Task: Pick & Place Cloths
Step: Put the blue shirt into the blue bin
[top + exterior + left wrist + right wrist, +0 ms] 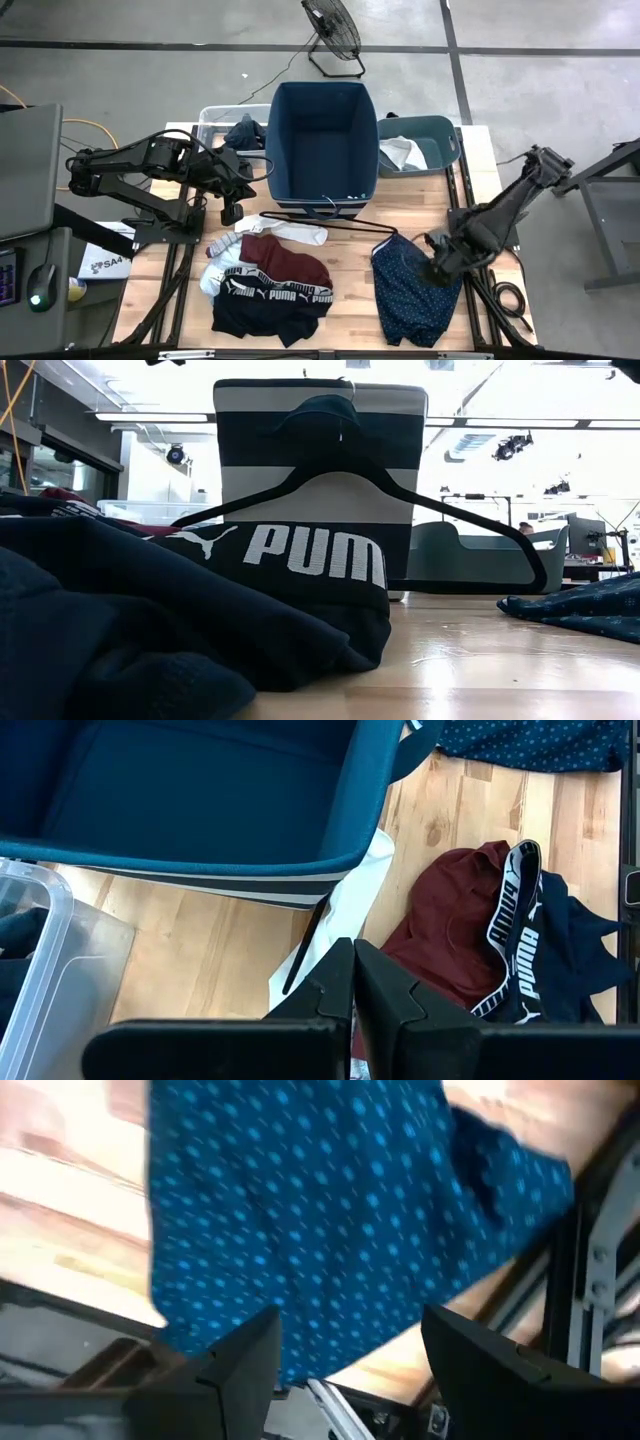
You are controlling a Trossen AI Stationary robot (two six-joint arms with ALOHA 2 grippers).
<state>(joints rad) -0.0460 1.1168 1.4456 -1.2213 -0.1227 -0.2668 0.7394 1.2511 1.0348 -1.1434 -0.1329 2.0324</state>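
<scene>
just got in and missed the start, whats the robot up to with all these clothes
It is sorting cloths off the table. The right gripper hangs open over the navy dotted garment at the table's right side, not yet gripping it. The left gripper, fingers shut and empty, waits near the blue bin. The maroon cloth and the black PUMA garment lie in a pile at front left.

The dark left arm reaches in from the left, its black two-finger left gripper (231, 211) pressed closed. The dark right arm angles down, its right gripper (350, 1350) partly open.
</scene>
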